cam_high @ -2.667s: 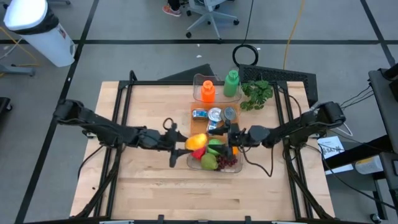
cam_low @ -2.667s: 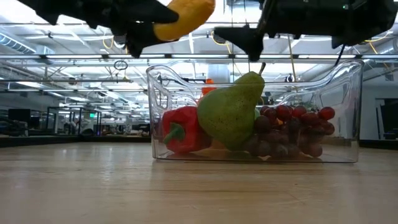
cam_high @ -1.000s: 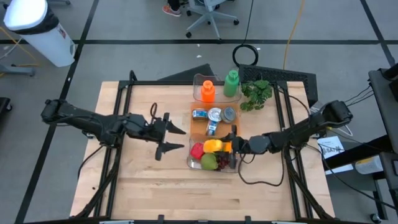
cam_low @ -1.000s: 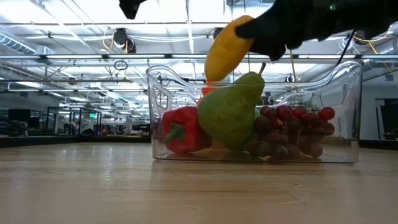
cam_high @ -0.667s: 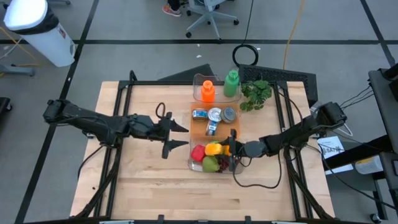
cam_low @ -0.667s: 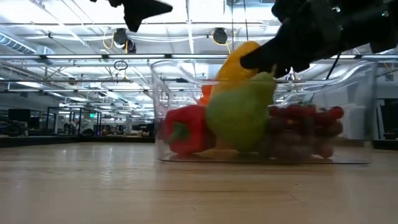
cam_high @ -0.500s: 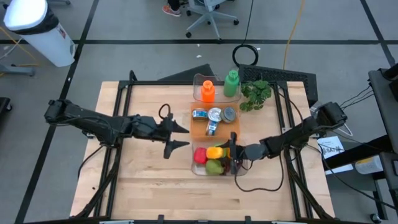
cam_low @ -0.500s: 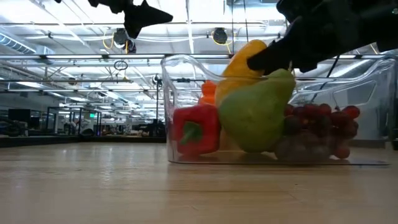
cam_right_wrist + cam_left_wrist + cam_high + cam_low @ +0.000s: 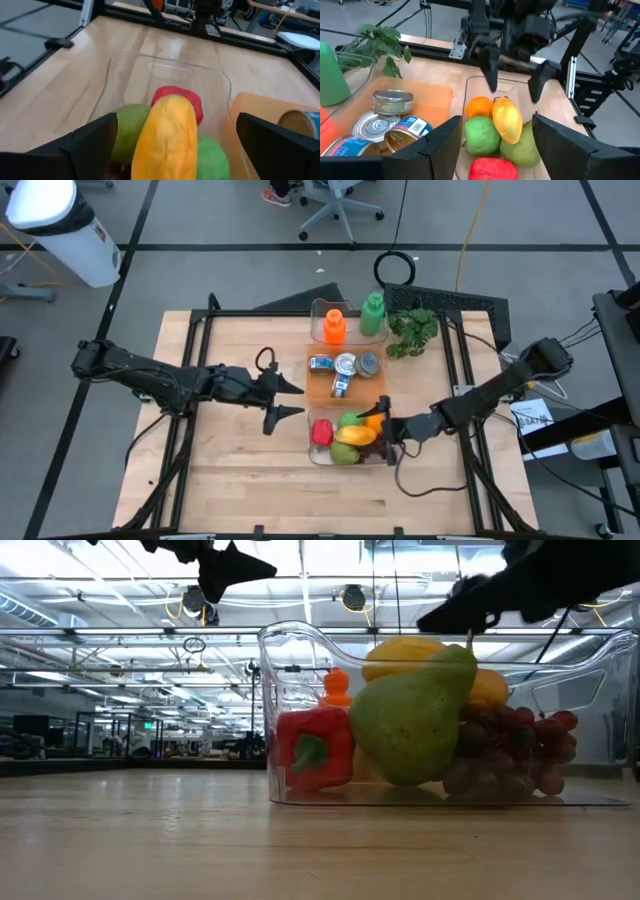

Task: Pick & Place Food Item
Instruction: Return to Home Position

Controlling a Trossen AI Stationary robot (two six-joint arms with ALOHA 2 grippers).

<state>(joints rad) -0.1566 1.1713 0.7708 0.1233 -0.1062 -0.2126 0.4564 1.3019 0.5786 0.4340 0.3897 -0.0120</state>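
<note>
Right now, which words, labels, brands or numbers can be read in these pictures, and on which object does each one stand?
No text is legible in any view.
Blue-labelled can in the orange bin: there is print on the label, but it is too blurred to read.
White sheet beside the table's right edge: it carries dark marks, too small to read.

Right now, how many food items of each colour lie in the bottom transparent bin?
Red: 2, red bell pepper, red grape bunch
Green: 2, green pear, round green fruit
Yellow: 1, yellow mango
Orange: 1, round orange fruit
Total: 6
</note>
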